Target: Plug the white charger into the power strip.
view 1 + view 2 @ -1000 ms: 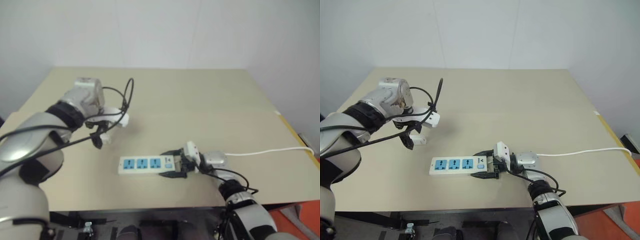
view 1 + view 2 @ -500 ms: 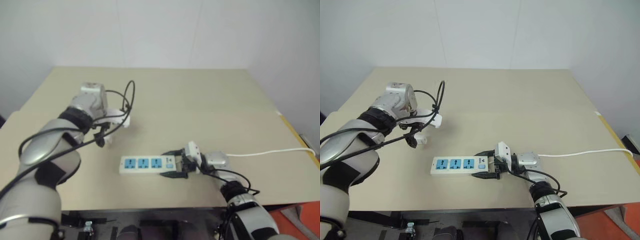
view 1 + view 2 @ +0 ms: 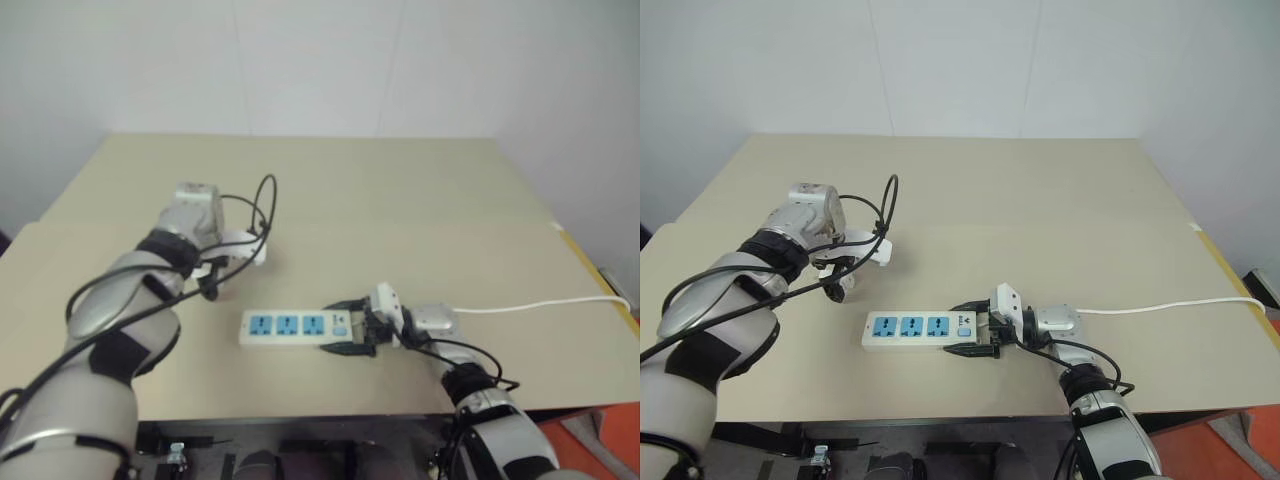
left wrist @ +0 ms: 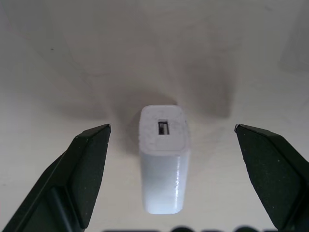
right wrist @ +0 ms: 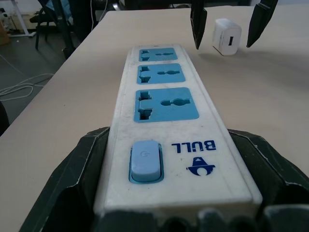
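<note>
Two grippers work: the left gripper (image 4: 171,133) spread wide around the white charger (image 4: 163,157); the right gripper (image 5: 164,145) clamps the power strip (image 5: 164,111).

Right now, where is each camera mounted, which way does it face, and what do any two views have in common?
Head stereo pair: on the head, looking forward and down over both arms at the table.
Left wrist: looks down between the open left gripper at the white charger.
Right wrist: looks along the power strip, which the right gripper clamps.
Shared: the right wrist view also shows the charger, between the left gripper's fingers.
</note>
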